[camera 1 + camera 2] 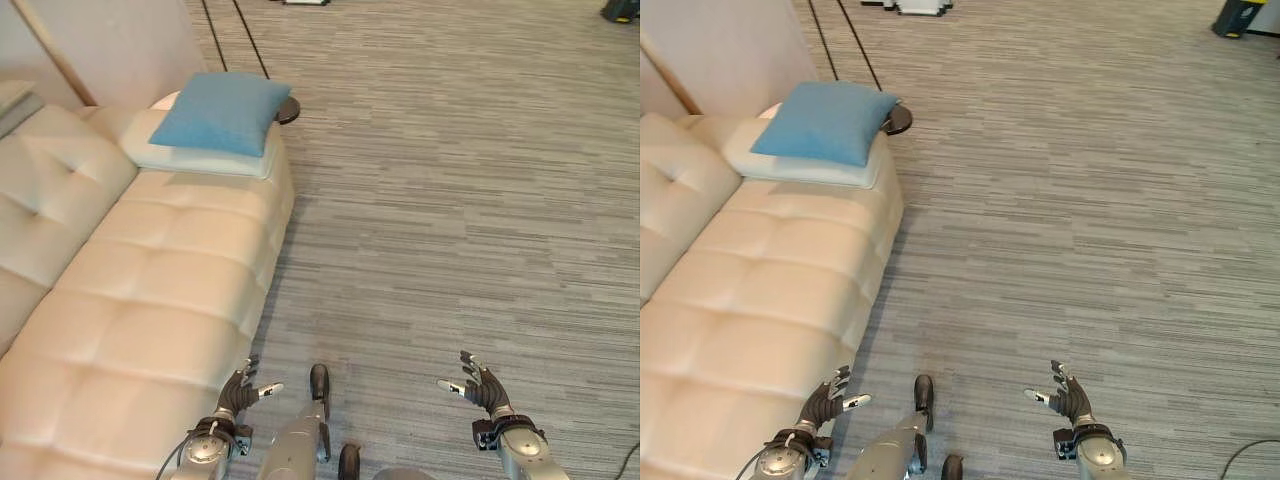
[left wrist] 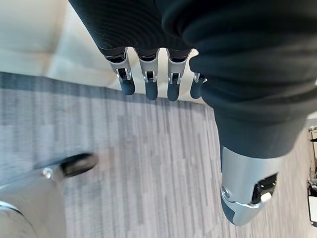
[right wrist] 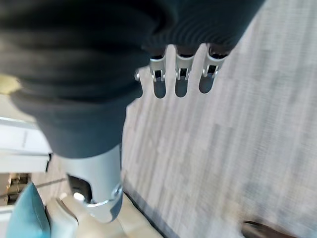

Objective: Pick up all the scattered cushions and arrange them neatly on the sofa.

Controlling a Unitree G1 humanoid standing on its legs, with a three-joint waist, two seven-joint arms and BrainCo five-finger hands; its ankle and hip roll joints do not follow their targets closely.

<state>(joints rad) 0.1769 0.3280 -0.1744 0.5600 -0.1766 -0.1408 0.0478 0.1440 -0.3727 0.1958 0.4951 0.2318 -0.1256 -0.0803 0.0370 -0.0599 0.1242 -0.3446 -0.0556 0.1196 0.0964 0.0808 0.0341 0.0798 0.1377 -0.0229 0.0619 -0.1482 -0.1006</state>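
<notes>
- Blue cushion (image 1: 222,112) lies stacked on white cushion (image 1: 200,155) at the sofa (image 1: 150,290) end, apparently already tidied.
- Left robot hand (image 1: 243,393) and right robot hand (image 1: 478,385) hover low, fingers spread, empty, seemingly free for another pickup.

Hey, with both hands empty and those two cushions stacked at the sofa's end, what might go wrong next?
The blue cushion overhangs the white cushion at the sofa edge, so a nudge might tip it onto the carpet. The left robot hand hangs open close to the sofa front and may brush it.
</notes>
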